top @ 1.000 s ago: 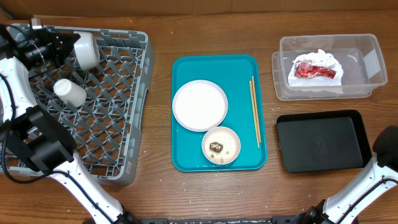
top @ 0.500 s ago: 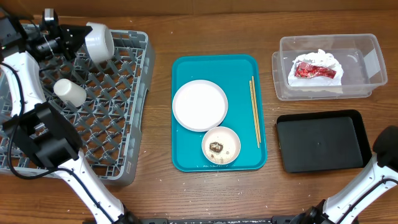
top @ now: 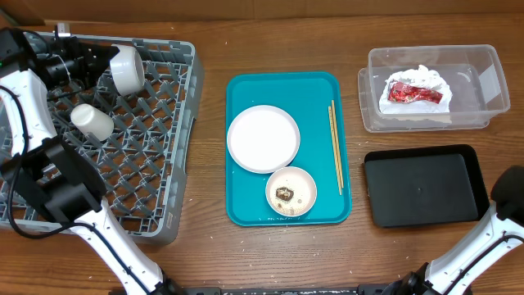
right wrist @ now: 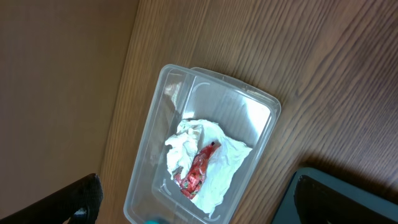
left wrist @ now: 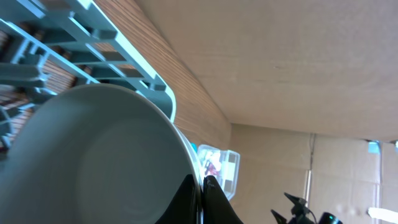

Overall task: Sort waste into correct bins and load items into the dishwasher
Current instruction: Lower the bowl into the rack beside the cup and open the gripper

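Observation:
My left gripper is shut on the rim of a white bowl and holds it tilted over the far left part of the grey dish rack. In the left wrist view the fingers pinch the bowl's edge. A small white cup lies in the rack. The large white plate, a small dish with brown bits and the chopsticks lie on the teal tray. The napkin with the red wrapper lies in the clear tub. My right gripper is open and empty to the right of the tub.
The black tray sits empty in front of the clear tub, and its corner shows in the right wrist view. The right arm's base stands at the table's right front edge. Bare wood lies between the rack and the teal tray.
My left gripper carried the bowl to the right along the rack's far edge, then lowered it slightly toward the rack. Nothing else has moved.

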### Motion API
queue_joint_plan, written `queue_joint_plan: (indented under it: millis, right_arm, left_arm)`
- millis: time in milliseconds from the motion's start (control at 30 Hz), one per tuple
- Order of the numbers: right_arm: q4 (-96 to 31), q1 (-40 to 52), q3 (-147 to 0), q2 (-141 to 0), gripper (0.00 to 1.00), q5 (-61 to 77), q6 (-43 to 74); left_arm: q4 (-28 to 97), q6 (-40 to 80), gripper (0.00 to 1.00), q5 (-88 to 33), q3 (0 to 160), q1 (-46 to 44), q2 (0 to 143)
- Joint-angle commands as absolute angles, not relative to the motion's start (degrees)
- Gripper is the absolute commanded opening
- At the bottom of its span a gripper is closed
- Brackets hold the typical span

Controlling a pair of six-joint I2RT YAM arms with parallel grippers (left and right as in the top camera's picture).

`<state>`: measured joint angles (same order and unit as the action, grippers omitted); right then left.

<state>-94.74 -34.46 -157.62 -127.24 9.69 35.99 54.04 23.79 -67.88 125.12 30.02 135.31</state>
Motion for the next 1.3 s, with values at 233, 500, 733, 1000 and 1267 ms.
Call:
queue_joint_plan:
  millis: [233, 500, 733, 1000, 1267]
  right_arm:
    - [-94.65, -34.63, -158.65, -126.45, 1.00, 9.72, 35.73]
    - [-94.63, -34.63, -158.65, -126.45, 1.00, 9.72, 35.73]
    - [-94.63, -34.63, -158.65, -126.45, 1.00, 9.72, 35.73]
    - [-94.63, -34.63, -158.65, -126.45, 1.00, 9.72, 35.73]
    - [-94.63, -34.63, -158.65, -126.45, 1.00, 9.72, 35.75]
  left_arm:
    - [55.24, 19.53, 0.16, -51.59, 124.88, 31.68, 135.63]
    - [55.70, 19.16, 0.31, -40.58, 125.45, 33.17, 135.31]
    - [58.02, 17.98, 0.32, -37.32, 130.69, 33.52, 134.43]
    - [70.11, 15.18, 0.04, -35.09, 145.14, 30.96, 134.32]
    - [84.49, 12.38, 0.04, -3.44, 145.16, 21.23, 134.72]
